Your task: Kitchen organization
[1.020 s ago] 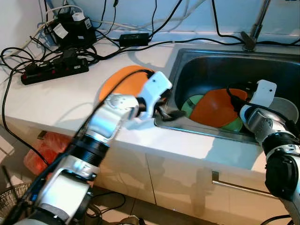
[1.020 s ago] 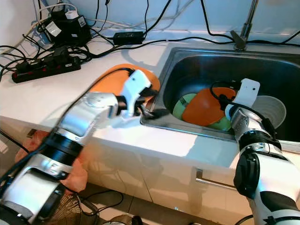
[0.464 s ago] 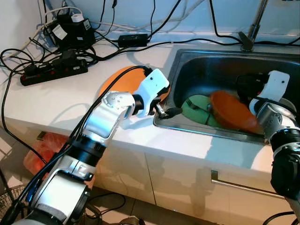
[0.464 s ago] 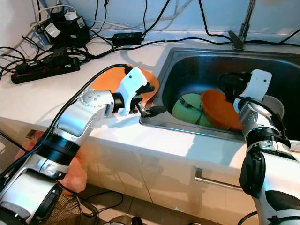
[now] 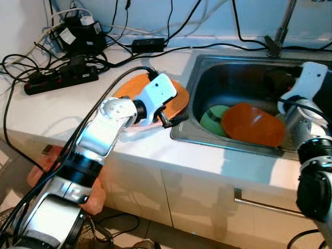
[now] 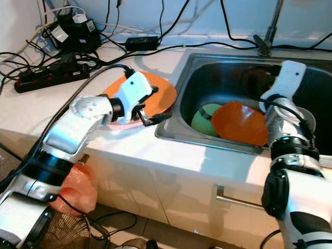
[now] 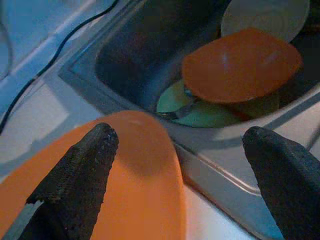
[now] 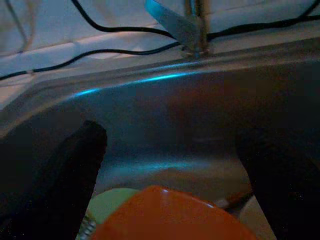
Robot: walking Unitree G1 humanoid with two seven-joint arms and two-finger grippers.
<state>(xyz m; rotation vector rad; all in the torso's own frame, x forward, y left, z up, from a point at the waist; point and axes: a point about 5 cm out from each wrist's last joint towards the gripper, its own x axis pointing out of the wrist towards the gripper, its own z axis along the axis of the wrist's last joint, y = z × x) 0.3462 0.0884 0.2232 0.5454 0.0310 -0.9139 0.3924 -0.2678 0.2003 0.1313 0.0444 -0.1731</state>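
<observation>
Orange bowl (image 5: pixel 252 124) released; right claw (image 8: pixel 170 165) raised.

orange bowl (image 5: pixel 252 124) crowds sink (image 5: pixel 236 78).

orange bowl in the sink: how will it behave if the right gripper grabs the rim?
The orange bowl holds its shape, so likely stiff, probably light plastic. Its glossy surface looks slippery. It leans tilted on the green plate in the sink, so it will likely slide or rock if nudged.
</observation>
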